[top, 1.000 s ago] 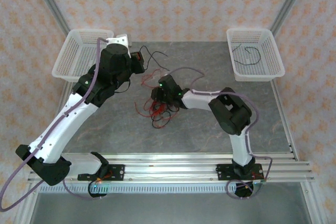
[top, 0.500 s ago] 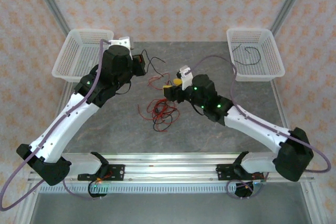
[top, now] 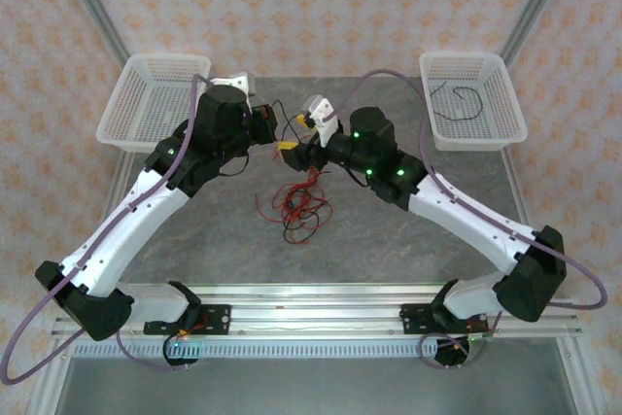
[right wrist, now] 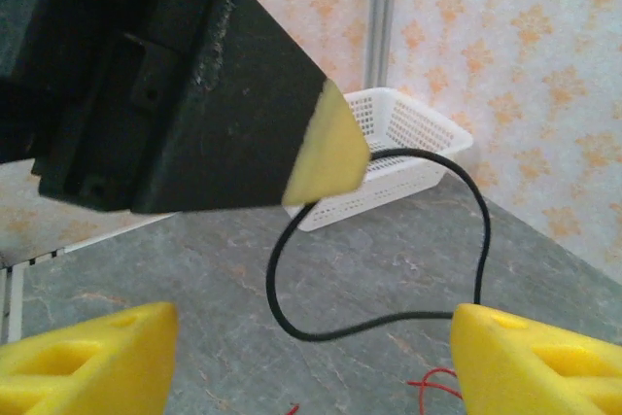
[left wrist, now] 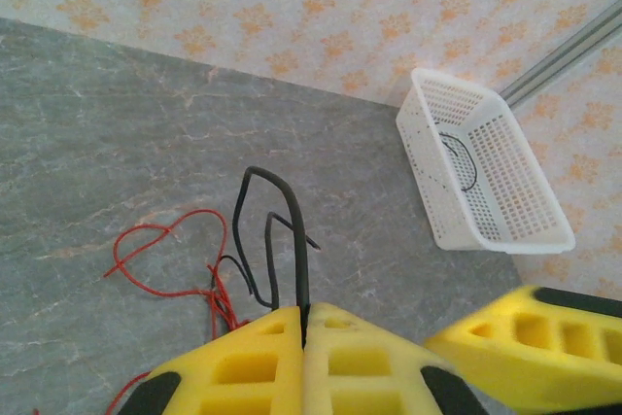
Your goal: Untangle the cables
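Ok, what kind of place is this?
Probably a robotics lab cell: two robot arms bolted to a rail, a grey table boxed in by patterned walls, and white baskets.

My left arm (top: 131, 216) slants from its base at the near-left edge up toward the middle of the far side, elbow bent and wrist turned to point right. My left gripper (left wrist: 304, 318) has its jaws pressed flat together, pinching a black cable (left wrist: 298, 255) in the seam. My right arm (top: 466, 221) mirrors it, stretched from the near-right base up and leftward, elbow sharply bent. My right gripper (right wrist: 313, 337) has its jaws spread wide, and the tip of my left gripper sits in front of the gap between them. The two tools meet nose to nose, though from above I can't tell whether they touch.
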